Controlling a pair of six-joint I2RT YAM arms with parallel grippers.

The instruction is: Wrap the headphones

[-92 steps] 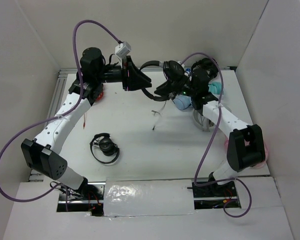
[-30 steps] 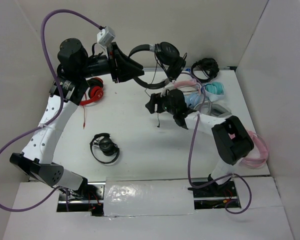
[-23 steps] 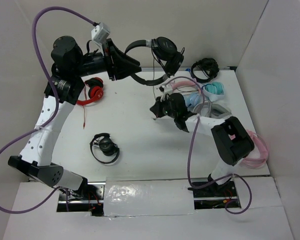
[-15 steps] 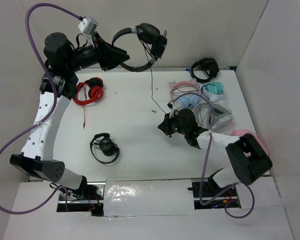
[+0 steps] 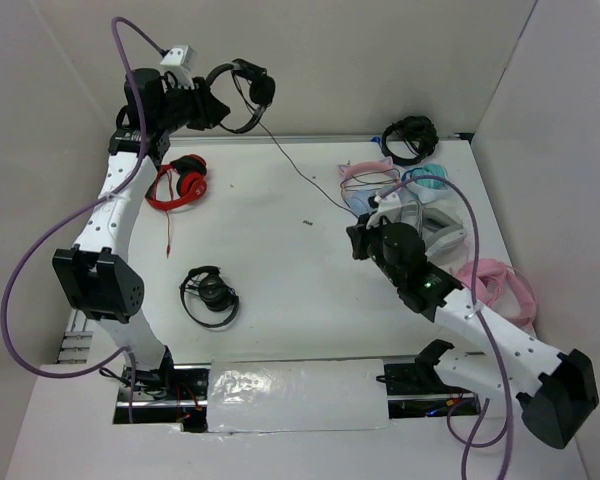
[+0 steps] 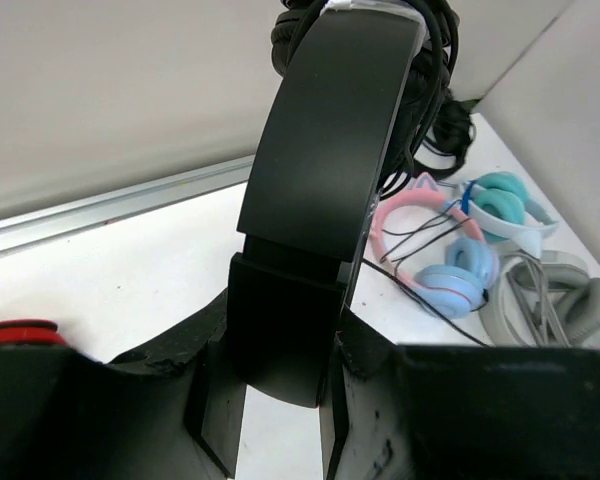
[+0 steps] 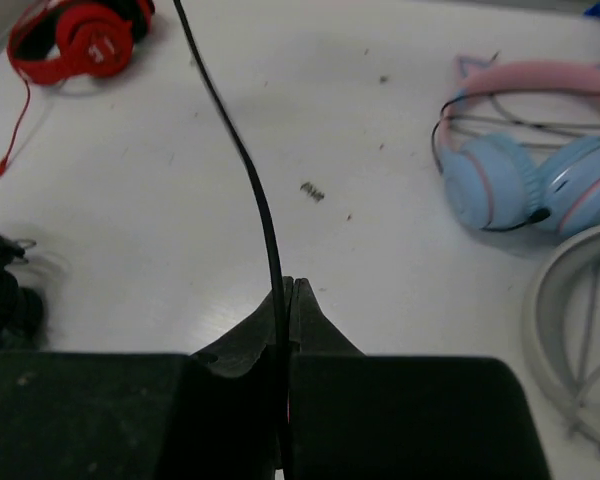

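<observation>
Headphones first, and I count eight pairs. Three are black: the headphones (image 5: 242, 88) with the long thin cable, a compact black pair (image 5: 211, 296), and a far black pair (image 5: 410, 138) by the back right corner. One red pair (image 5: 180, 184). One cat-ear pair (image 5: 363, 172), pink band with blue pads. One teal pair (image 5: 432, 178). One grey pair (image 5: 442, 232). One plain pink pair (image 5: 500, 280). One small dark speck (image 5: 306, 222). My own arms: two, one gripper apiece, the left gripper (image 6: 285, 350) and the right gripper (image 7: 288, 290).

Left arm (image 5: 105, 215) high at back, right arm (image 5: 480, 320) low, fingers (image 7: 315, 320) pinched together.
</observation>
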